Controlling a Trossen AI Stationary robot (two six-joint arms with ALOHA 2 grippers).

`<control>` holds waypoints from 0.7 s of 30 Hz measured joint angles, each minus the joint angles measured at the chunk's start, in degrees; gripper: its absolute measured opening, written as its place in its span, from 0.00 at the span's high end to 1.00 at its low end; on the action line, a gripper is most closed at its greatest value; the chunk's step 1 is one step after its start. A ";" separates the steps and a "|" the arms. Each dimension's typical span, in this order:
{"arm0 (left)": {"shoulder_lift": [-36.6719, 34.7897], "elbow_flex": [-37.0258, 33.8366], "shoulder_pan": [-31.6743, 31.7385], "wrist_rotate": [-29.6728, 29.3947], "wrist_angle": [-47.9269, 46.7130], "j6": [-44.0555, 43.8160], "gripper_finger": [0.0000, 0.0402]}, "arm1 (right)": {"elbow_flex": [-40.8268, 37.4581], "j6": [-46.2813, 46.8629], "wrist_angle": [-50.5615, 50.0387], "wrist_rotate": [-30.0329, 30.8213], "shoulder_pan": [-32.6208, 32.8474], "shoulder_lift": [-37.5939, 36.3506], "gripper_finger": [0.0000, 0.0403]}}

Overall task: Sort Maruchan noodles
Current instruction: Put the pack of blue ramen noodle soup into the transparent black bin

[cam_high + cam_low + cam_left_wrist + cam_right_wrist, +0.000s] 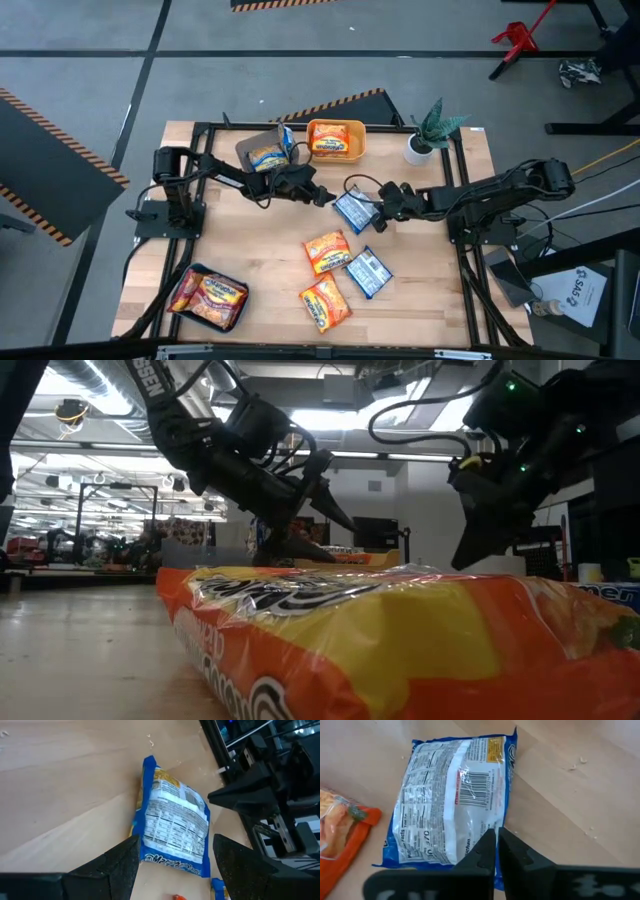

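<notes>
A blue noodle packet (352,211) lies flat on the table's middle, back side up, between my two grippers. It also shows in the left wrist view (172,822) and the right wrist view (452,800). My left gripper (175,870) is open just left of the packet, above the table, and touches nothing. My right gripper (497,847) is shut, with its tips over the packet's right edge. Two orange packets (326,250) (325,303) and another blue packet (368,272) lie nearer the front edge. My right gripper points slanting down at the blue packet's right edge (470,845) with its fingers shut. The fingers do not touch the packet. The packet lies flat on the table.
A grey bin (262,150) and a yellow-orange bin (335,127) with packets stand at the back. A teal bin (232,318) with orange packets stands at the front left. A potted plant (430,135) stands at the back right. An orange packet (400,640) fills the low view.
</notes>
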 joint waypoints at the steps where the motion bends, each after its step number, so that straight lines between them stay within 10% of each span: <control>1: 0.00 0.00 -0.06 -0.01 -0.03 0.01 0.40 | 0.00 -0.10 -0.24 0.36 -0.01 0.01 0.98; 21: 1.00 0.10 -0.12 -1.15 0.12 -0.03 0.40 | -1.90 2.25 5.42 0.35 0.02 9.98 1.00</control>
